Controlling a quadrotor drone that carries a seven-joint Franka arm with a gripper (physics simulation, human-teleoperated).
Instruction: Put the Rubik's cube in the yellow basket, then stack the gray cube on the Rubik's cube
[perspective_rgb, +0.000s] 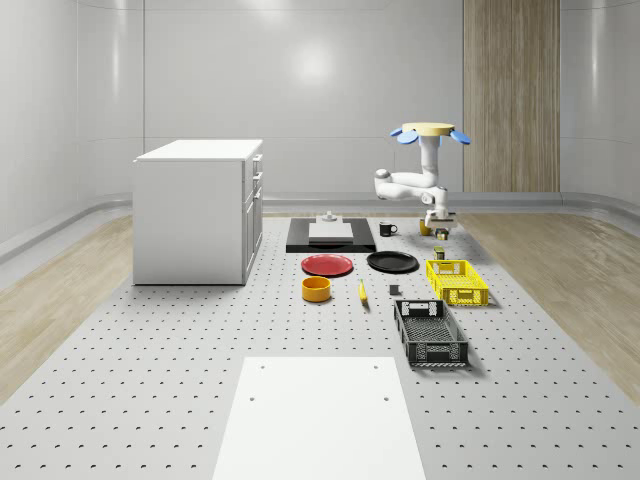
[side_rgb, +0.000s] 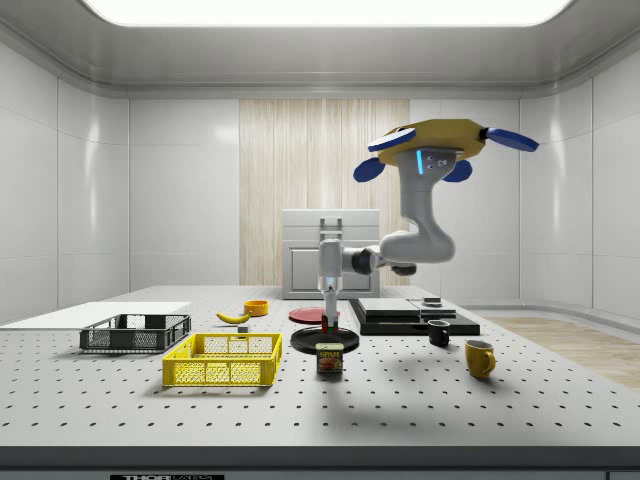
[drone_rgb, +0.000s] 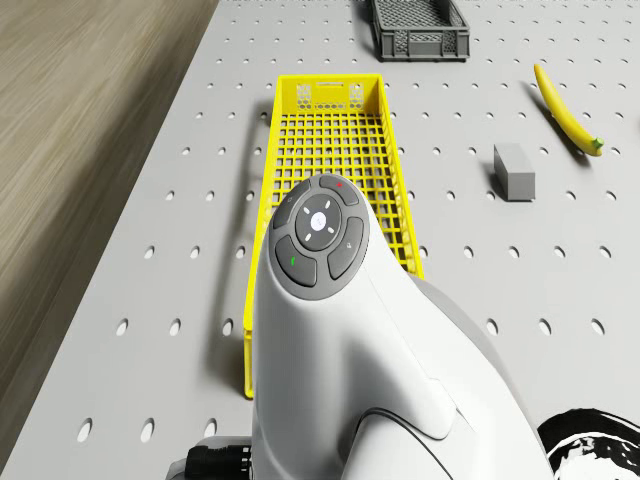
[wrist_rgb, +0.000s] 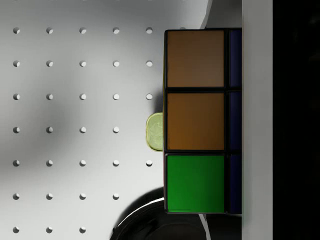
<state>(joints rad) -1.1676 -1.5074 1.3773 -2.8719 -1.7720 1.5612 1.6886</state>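
My gripper (side_rgb: 330, 312) hangs under the hovering drone (side_rgb: 440, 140) and is shut on the Rubik's cube (side_rgb: 330, 322), held a little above the table. In the wrist view the Rubik's cube (wrist_rgb: 195, 120) shows two orange tiles, a green tile and a blue side. The drone (perspective_rgb: 432, 130) is over the table's far right, just beyond the far end of the yellow basket (perspective_rgb: 457, 282). The yellow basket (drone_rgb: 330, 150) has nothing in it and lies below and ahead of the arm. The gray cube (drone_rgb: 514, 170) rests on the table beside the basket, near the banana (drone_rgb: 565, 110).
A tin can (side_rgb: 330, 358) stands on the table right below the gripper. A black plate (perspective_rgb: 392, 262), black mug (side_rgb: 438, 333) and yellow mug (side_rgb: 480, 358) are close by. A black basket (perspective_rgb: 430, 335) lies nearer the front. A white cabinet (perspective_rgb: 200, 210) stands at the whole-scene view's left.
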